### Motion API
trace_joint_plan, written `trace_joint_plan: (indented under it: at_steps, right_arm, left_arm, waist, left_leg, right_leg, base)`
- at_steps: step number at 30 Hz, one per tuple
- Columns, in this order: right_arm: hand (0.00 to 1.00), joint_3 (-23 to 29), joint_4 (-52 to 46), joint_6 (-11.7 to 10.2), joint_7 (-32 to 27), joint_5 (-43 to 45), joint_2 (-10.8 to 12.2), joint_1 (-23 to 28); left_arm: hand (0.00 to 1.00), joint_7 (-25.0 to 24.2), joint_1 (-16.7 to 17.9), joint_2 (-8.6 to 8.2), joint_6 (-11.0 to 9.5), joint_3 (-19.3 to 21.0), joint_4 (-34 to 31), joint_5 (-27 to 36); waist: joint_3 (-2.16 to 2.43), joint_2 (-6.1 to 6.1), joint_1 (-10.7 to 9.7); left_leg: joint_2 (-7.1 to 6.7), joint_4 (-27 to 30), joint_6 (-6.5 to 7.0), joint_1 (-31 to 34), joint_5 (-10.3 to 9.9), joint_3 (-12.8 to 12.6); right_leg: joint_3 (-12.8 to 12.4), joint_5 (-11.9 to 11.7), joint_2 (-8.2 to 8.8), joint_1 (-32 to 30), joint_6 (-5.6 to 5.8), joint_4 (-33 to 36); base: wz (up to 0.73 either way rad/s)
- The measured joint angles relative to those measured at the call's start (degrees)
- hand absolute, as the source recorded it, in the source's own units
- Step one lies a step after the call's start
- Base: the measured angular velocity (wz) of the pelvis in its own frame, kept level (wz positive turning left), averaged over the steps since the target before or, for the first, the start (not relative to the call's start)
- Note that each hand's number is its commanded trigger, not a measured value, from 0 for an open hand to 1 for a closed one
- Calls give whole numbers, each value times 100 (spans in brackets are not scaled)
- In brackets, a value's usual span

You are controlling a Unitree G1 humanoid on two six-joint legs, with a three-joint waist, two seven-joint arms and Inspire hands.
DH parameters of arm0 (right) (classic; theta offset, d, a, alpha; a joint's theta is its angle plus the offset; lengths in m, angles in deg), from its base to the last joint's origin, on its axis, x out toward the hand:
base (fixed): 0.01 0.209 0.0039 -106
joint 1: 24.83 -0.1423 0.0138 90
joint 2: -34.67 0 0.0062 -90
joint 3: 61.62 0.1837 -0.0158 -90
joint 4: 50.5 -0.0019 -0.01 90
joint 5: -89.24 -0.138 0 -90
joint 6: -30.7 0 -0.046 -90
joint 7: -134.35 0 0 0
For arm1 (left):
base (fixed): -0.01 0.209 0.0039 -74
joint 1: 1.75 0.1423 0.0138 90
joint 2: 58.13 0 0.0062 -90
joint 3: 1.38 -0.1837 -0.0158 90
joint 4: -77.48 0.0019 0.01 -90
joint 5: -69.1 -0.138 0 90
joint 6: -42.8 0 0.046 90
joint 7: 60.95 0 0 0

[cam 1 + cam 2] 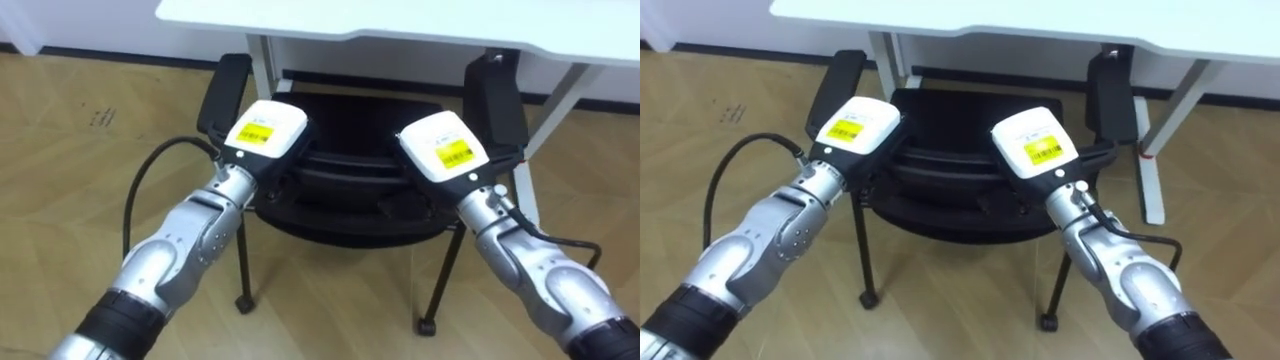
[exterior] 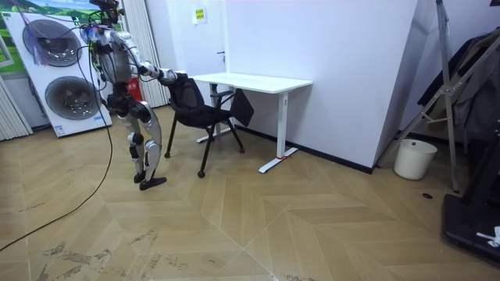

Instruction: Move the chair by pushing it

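— Chair stood at the near edge of the desk, between its legs, with bare floor beneath.
— Hands?
— Left hand and right hand were on the backrest. Their fingers were hidden behind it, so I couldn't tell. A bin sat well beyond the desk.

Place: indoor room furnished like a home, part laundry corner, part study nook.
Laundry: 2 front-loading washers, stacked, upper left of the room view.
Study: white desk against a plain white wall, upper middle; black chair drawn up to it.
Floor: wood parquet in chevron pattern, throughout.
Right side: white bin at the wall's foot; metal frame with dark fabric hung on it.
Notice: small yellow sign, top, left of centre.
Unclear: lived-in or staged, cannot tell.
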State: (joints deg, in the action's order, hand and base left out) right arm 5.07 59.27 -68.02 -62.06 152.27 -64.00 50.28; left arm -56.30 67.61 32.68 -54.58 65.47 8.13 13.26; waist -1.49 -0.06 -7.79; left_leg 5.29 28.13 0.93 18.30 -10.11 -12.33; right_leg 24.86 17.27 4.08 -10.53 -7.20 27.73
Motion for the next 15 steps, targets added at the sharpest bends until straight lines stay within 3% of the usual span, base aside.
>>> trace_joint_plan:
  at_steps: [7, 9, 10, 11, 15]
  right_arm:
    - [100, -4, -44, 5, 3, 14, -50, 3]
    - [100, -5, -53, 6, 17, 13, -48, 24]
    - [77, -5, -52, 8, 9, 13, -46, 46]
    - [0, -5, -52, 8, 7, 13, -45, 47]
    - [0, -5, -40, 63, 10, 3, 22, 48]
  left_arm:
    - [100, 22, 11, -36, -34, 0, 0, 3]
    - [0, 13, 16, -38, -44, -1, 0, 8]
    - [0, 10, 25, -41, -39, -17, 0, 8]
    - [0, 9, 25, -40, -37, -19, 0, 8]
    - [0, -1, 24, -53, 37, -20, -15, 17]
  waist:
    - [4, -2, 188]
    - [4, -15, 192]
    - [4, -14, 188]
    - [4, -14, 188]
    - [4, -14, 193]
  left_leg:
    - [-7, -109, -30, -124, 18, -32]
    - [-12, -154, -32, -185, 17, -49]
    - [-10, -156, -32, -191, 17, -56]
    - [-8, -156, -32, -190, 17, -56]
    - [-3, -141, -32, -190, 17, -56]
  right_leg:
    - [-3, -3, -33, 131, -1, -117]
    - [-11, -7, -32, 167, 7, -134]
    - [-13, -9, -38, 189, 9, -193]
    - [-12, -9, -42, 189, 10, -204]
    - [-21, -9, -52, 199, 10, -234]
  base:
    - [0]
    - [0]
    - [-3]
    - [0]
    - [0]
